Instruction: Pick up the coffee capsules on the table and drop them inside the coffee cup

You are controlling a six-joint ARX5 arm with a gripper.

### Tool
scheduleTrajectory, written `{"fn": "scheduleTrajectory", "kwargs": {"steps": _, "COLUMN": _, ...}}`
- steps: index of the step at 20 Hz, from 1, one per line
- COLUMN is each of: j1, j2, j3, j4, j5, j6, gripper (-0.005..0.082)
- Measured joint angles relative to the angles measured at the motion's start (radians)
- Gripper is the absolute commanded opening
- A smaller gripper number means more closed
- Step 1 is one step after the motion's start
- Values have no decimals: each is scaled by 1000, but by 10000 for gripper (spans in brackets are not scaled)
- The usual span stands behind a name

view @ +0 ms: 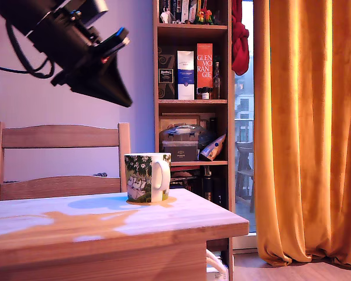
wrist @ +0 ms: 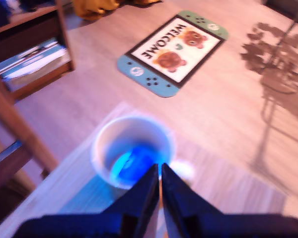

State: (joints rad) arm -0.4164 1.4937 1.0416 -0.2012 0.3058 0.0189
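Observation:
The white coffee cup (view: 147, 177), printed with green foliage, stands upright near the far edge of the pale wooden table (view: 164, 225). In the wrist view I look down into the cup (wrist: 104, 144), and a blurred blue coffee capsule (wrist: 131, 166) lies at its bottom. My gripper (view: 126, 99) hangs high above the table, up and towards the exterior view's left of the cup. Its dark fingers (wrist: 160, 168) are shut, with only a thin slit between them and nothing held. No capsule shows on the tabletop.
A wooden slat-back chair (view: 58, 140) stands behind the table. A tall shelf (view: 193, 88) with boxes and bottles and an orange curtain (view: 310, 129) fill the exterior view's right. On the floor past the table's edge lies a welcome mat (wrist: 171, 52).

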Motion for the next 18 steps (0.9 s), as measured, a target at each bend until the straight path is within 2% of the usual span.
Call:
{"fn": "scheduleTrajectory", "kwargs": {"steps": 4, "j1": 27, "j2": -41, "j3": -147, "j4": 29, "j5": -1, "j6": 0, "gripper": -24}}
{"fn": "scheduleTrajectory", "kwargs": {"steps": 7, "j1": 47, "j2": -114, "j3": -235, "j4": 53, "j5": -1, "j6": -18, "gripper": -24}}
{"fn": "scheduleTrajectory", "kwargs": {"steps": 11, "j1": 60, "j2": -251, "j3": -347, "j4": 61, "j5": -51, "j6": -18, "gripper": -24}}
{"fn": "scheduleTrajectory", "kwargs": {"steps": 12, "j1": 61, "j2": -275, "j3": -382, "j4": 59, "j5": -65, "j6": -91, "gripper": -24}}
{"fn": "scheduleTrajectory", "kwargs": {"steps": 13, "j1": 61, "j2": -295, "j3": -414, "j4": 49, "j5": -75, "j6": -97, "gripper": -24}}
{"fn": "scheduleTrajectory", "kwargs": {"steps": 14, "j1": 61, "j2": -314, "j3": -446, "j4": 40, "j5": -87, "j6": -145, "gripper": -24}}
{"fn": "scheduleTrajectory", "kwargs": {"steps": 16, "j1": 61, "j2": -350, "j3": -480, "j4": -4, "j5": -107, "j6": -145, "gripper": -24}}
{"fn": "scheduleTrajectory", "kwargs": {"steps": 17, "j1": 61, "j2": -370, "j3": -484, "j4": -32, "j5": -117, "j6": -171, "gripper": -24}}
{"fn": "scheduleTrajectory", "kwargs": {"steps": 18, "j1": 61, "j2": -394, "j3": -484, "j4": -56, "j5": -133, "j6": -171, "gripper": -24}}
